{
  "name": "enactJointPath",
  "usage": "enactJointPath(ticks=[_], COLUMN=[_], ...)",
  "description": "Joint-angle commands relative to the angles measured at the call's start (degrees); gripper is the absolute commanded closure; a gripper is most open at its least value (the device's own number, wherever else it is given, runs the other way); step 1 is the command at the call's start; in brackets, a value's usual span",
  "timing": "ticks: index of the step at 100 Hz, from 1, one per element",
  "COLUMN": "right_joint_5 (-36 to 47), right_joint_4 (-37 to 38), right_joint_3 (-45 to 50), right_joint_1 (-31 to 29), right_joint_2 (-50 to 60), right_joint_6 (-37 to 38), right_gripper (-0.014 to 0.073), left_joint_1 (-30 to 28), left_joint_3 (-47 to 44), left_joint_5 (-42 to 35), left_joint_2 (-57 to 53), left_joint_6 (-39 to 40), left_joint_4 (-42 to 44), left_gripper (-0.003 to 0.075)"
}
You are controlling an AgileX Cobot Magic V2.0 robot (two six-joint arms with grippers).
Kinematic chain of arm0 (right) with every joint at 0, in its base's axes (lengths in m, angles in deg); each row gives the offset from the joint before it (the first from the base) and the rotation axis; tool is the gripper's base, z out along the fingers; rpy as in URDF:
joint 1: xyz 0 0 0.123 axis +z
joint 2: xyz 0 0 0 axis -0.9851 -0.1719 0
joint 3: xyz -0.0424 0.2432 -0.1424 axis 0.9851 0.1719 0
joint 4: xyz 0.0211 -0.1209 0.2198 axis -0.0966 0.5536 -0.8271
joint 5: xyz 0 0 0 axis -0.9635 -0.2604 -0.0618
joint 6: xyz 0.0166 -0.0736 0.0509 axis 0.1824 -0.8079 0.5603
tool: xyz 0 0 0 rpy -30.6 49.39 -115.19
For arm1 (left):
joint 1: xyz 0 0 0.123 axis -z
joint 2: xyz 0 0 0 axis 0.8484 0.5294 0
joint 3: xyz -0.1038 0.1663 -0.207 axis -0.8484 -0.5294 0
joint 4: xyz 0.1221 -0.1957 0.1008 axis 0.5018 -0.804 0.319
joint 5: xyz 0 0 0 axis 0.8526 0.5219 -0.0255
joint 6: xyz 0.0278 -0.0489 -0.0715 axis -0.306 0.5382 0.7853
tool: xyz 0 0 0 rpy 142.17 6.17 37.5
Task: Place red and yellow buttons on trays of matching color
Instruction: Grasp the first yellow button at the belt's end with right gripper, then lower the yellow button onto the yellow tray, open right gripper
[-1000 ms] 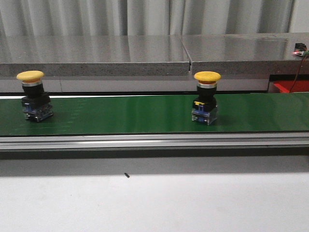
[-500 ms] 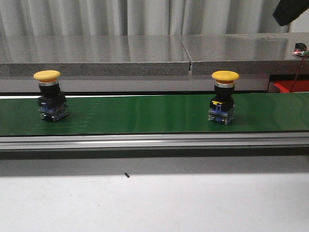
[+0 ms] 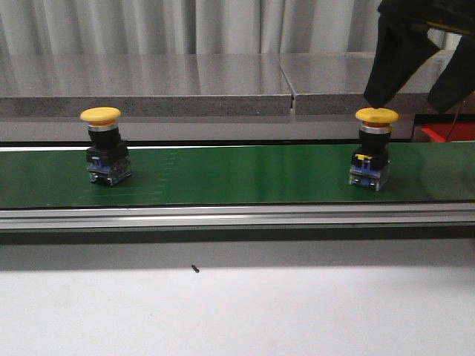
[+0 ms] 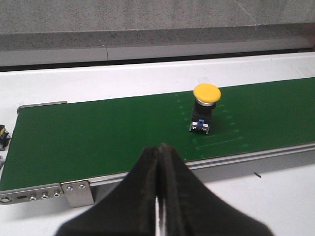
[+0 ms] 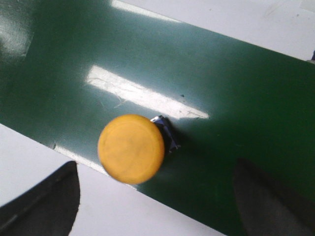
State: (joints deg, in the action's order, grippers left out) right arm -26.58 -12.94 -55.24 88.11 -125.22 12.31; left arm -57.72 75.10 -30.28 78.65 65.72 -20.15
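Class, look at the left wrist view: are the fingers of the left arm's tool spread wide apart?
No. The left tool has its two dark fingers pressed together with nothing between them, pointing toward a yellow button standing on the green belt.

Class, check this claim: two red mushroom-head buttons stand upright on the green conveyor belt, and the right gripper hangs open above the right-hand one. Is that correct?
Not quite. Both buttons have yellow caps, not red, as the front view shows: the left button and the right button stand upright on the green conveyor belt, the right gripper open above the latter.
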Motion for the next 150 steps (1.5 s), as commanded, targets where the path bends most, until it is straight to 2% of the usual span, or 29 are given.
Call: enactJointPath(ticks=[1,13,25,46,56,74,88,127,150], right_joint_5=[2.3,4.01,3.99,3.97,4.22,2.84,1.11,3.05,2.54], right_joint_4=[-1.38,-1.38,-1.38,-1.38,-1.38,-1.31,-1.31,-1.38,-1.38], right_joint_3=[-2.08,-2.2,-2.28,-2.39,-2.39,-2.39,-0.78,14.09,18.17], right_joint_1=[0.08,0.08,0.08,0.08,0.08,-0.74,-3.86,-19.2,-28.22], right_joint_2=[0.73,-0.73,-1.93,-2.06,-1.01,3.93,8.89,22.44,25.93], right_joint_6=[-0.54,-1.0,-1.82,-1.86,-1.86,-1.86,-1.86,-1.86,0.43], right_gripper=[-0.0029,0.0013,0.0099,0.0378,0.0452,0.0453,0.0453,0.0453,0.0453], left_joint_1=[0.47,0.47,0.47,0.47,0.47,0.47,0.47,0.47,0.47], left_joint_3=[1.49,1.49,1.49,1.49,1.49,1.49,1.49,1.49,1.49], left_joint_5=[-3.39,-3.39,-3.39,-3.39,-3.39,-3.39,-3.39,-3.39,-3.39], left_joint_2=[0.39,0.39,0.39,0.39,0.39,0.39,0.39,0.39,0.39], left_joint_6=[0.04,0.04,0.04,0.04,0.04,0.04,0.04,0.04,0.04], left_joint_4=[-1.44,-1.44,-1.44,-1.44,-1.44,-1.44,-1.44,-1.44,-1.44], left_gripper=[0.0741,0.0741,0.0741,0.0741,0.0741,0.0741,0.0741,0.0741,0.0741])
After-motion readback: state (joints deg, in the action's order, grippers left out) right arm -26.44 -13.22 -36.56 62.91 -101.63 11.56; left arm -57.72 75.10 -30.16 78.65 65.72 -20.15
